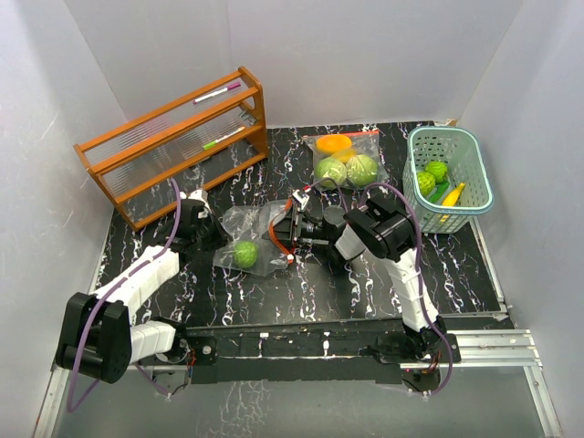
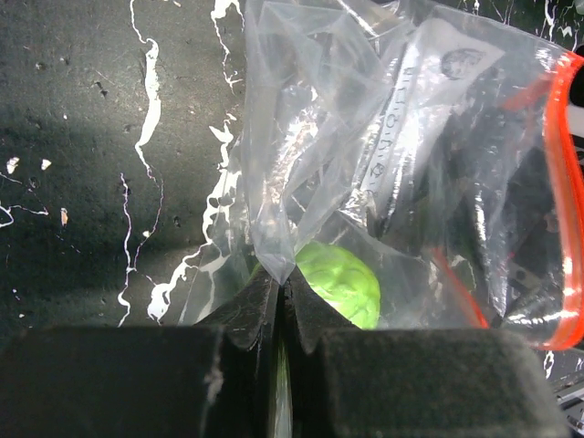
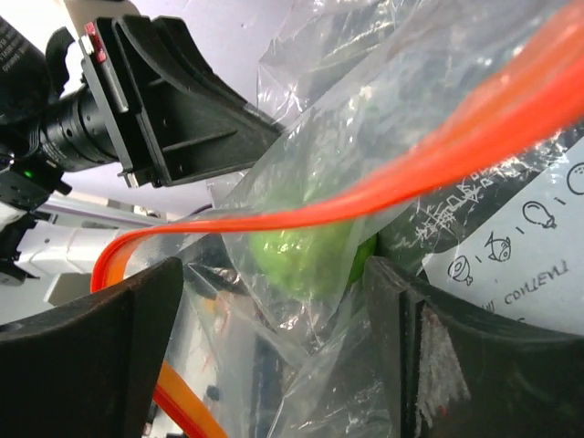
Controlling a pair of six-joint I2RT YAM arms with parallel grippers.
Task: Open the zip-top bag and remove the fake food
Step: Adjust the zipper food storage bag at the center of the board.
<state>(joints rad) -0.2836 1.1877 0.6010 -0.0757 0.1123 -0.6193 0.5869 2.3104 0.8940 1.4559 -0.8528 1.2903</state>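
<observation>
A clear zip-top bag (image 1: 254, 234) with a red-orange zip strip (image 3: 365, 195) lies mid-table. It holds one round green piece of fake food (image 1: 245, 253), which also shows in both wrist views (image 2: 343, 283) (image 3: 294, 260). My left gripper (image 2: 276, 276) is shut on a fold of the bag's film at its left edge. My right gripper (image 3: 274, 360) is at the bag's mouth, its jaws wide apart with loose film and the green piece between them, gripping nothing.
A second zip-top bag (image 1: 347, 157) at the back holds an orange piece and two green balls. A teal slotted basket (image 1: 478, 179) at the right holds green pieces and a banana. A wooden rack (image 1: 173, 144) stands at the back left.
</observation>
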